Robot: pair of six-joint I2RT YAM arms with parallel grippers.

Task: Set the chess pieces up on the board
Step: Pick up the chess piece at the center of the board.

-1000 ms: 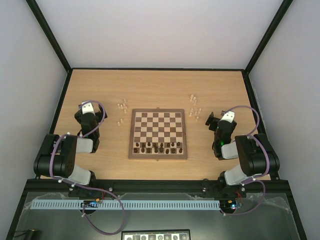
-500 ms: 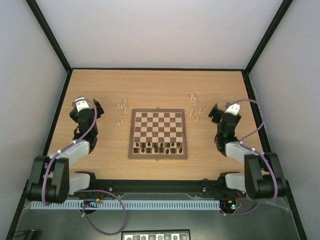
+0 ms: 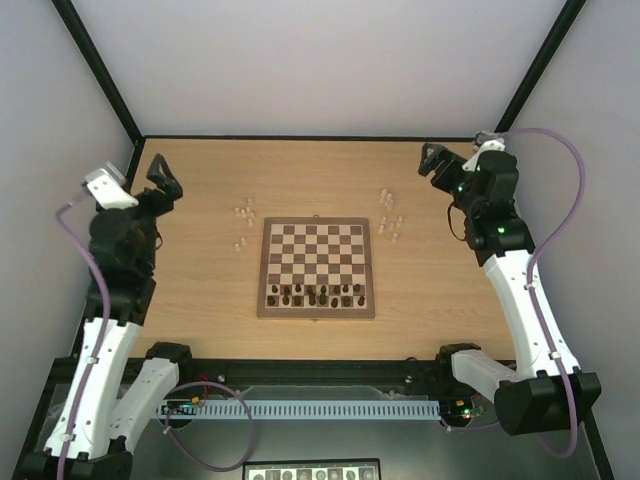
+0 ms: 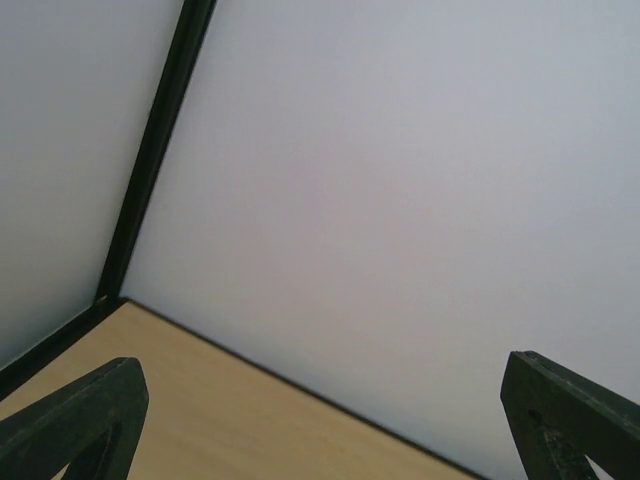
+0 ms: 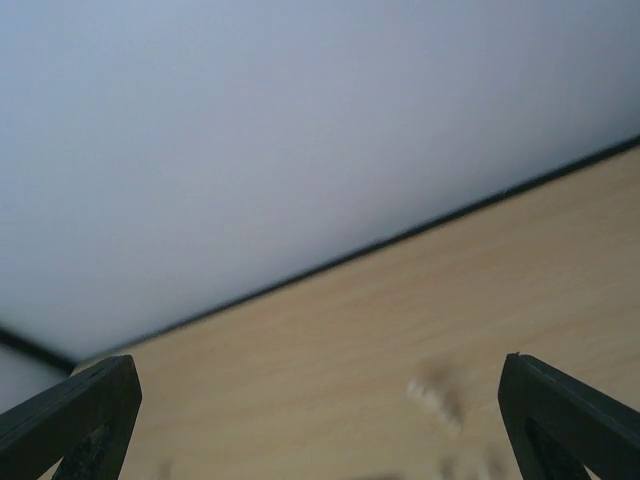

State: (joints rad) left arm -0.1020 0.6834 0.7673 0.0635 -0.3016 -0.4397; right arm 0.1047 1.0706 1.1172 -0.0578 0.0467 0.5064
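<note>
The left gripper (image 3: 163, 180) hangs high with its jaws spread wide and nothing between them, and its own camera sees only wall and a strip of bare table (image 4: 200, 420), so any descent from here starts blind. The right gripper (image 3: 432, 160) is spread just as wide and empty. Below it and towards the middle, its camera catches a few of the chess pieces (image 5: 435, 395) only as pale blurs. The pale men lie in two loose clusters off the board, one (image 3: 243, 215) inward of the left gripper, the other (image 3: 390, 215) inward of the right, both well apart from the fingers. They are tiny and packed close together, so jaws this broad coming down on one man would likely knock or scatter its neighbours, or pinch two at once. A man gripped off-centre could tip or roll. Farther out, the board (image 3: 317, 245) has its far rows bare, while dark chessmen (image 3: 315, 294) fill the near rows. An arm reaching low across them could sweep several over
</note>
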